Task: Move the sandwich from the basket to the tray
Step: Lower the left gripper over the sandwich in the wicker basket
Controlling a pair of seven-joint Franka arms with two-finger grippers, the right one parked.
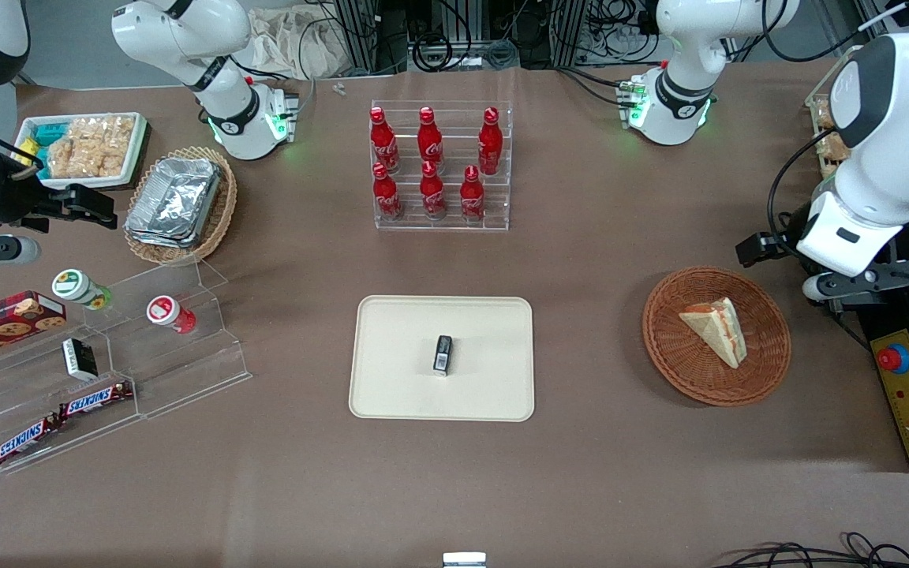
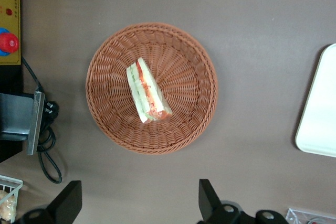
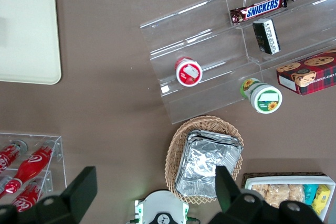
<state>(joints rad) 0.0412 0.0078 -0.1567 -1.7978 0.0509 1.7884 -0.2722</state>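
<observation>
The sandwich (image 1: 715, 327) is a pale bread wedge with red and green filling. It lies in the round reddish-brown wicker basket (image 1: 663, 347) toward the working arm's end of the table. The cream-beige tray (image 1: 399, 379) lies flat at the table's middle, with a small black object (image 1: 443, 354) on it. My left gripper (image 1: 758, 247) hangs high over the table by the basket's rim, farther from the front camera than the sandwich. In the left wrist view the gripper (image 2: 139, 203) is open and empty, looking down on the sandwich (image 2: 147, 92), the basket (image 2: 194, 66) and an edge of the tray (image 2: 320, 114).
A clear rack of red cola bottles (image 1: 440, 170) stands farther from the front camera than the tray. A yellow control box with a red button (image 1: 908, 394) lies beside the basket. A clear stepped stand with snacks (image 1: 107, 371) and a tan basket of foil trays (image 1: 178, 201) lie toward the parked arm's end.
</observation>
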